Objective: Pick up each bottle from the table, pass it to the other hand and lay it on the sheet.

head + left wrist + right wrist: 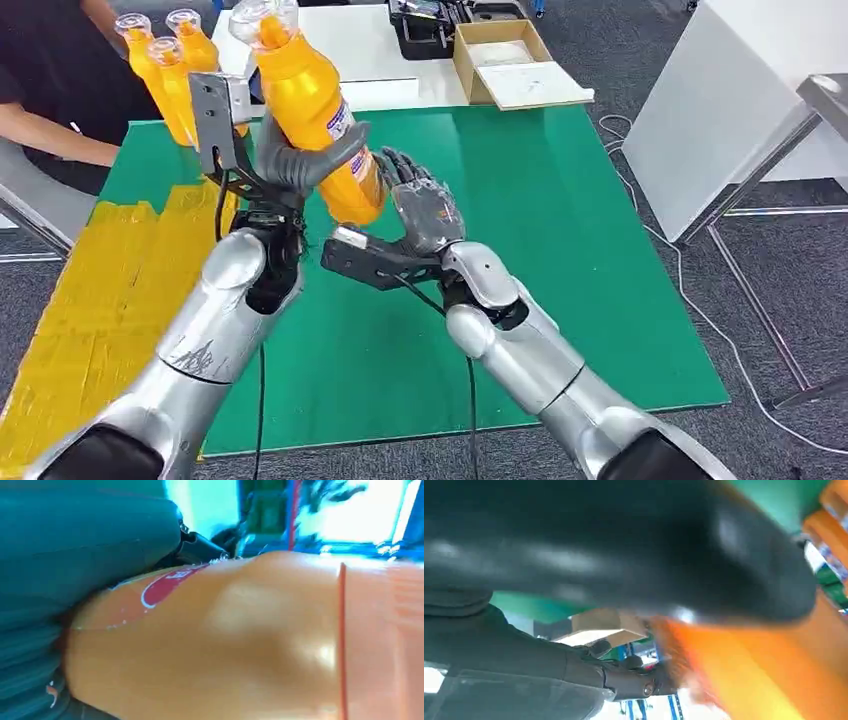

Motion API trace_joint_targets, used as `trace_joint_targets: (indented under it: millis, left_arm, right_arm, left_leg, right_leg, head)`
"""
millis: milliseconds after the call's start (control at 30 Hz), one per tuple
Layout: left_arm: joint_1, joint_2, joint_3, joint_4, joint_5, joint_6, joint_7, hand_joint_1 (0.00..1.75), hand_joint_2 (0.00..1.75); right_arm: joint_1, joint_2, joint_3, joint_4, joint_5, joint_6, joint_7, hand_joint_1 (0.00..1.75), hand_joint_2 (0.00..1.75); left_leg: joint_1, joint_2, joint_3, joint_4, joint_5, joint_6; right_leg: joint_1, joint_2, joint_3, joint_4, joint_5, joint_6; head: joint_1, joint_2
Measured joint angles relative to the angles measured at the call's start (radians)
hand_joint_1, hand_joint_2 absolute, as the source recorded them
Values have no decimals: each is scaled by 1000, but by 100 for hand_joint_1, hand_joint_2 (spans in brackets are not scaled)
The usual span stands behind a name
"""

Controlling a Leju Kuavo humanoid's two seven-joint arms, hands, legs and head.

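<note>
Left hand (300,165) grips orange bottle (315,105); right hand (425,210) spread beside it, perhaps touching

Seen from high on the robot's body, the head camera faces forward and down across the green table (560,250), both silver arms entering from six o'clock and the orange bottle (318,115) raised toward eleven o'clock. The left wrist camera sits close behind the left hand (300,160), so near that the bottle's side (240,645) is blurred. The right wrist camera, turned over behind the right hand (425,210), looks along its dark thumb (624,545) at the same bottle (744,665), with the cardboard box (599,625) beyond. All three views share the bottle; head and right wrist views share the box (505,60).
</note>
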Motion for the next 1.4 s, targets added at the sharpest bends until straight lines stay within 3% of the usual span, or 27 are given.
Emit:
trace_joint_targets:
  millis: [200,800,1100,1400]
  left_arm:
    - [-22,82,158,28,-170,-56,-41,175,175]
    - [-14,94,232,29,-263,-39,-35,175,175]
    - [48,229,273,94,-619,-13,-98,175,175]
    - [105,288,232,253,-969,1,-35,175,175]
  right_arm:
    - [119,-69,-11,-39,15,-3,-33,0,0]
    - [151,-94,-27,-75,21,-12,-35,0,0]
    - [288,-182,-250,-293,-36,-92,-102,0,0]
    - [359,-238,-407,-467,-139,-160,-200,0,0]
  left_leg:
    - [1,-1,0,0,0,0]
    - [0,-2,0,0,0,0]
    - [0,-2,0,0,0,0]
    - [-1,3,0,0,0,0]
  right_leg:
    - [0,0,-1,0,0,0]
    - [0,0,1,0,0,0]
    - [-2,-1,-1,0,0,0]
    - [-2,2,-1,0,0,0]
  head:
    - [0,0]
    - [0,0]
    - [0,0]
    - [0,0]
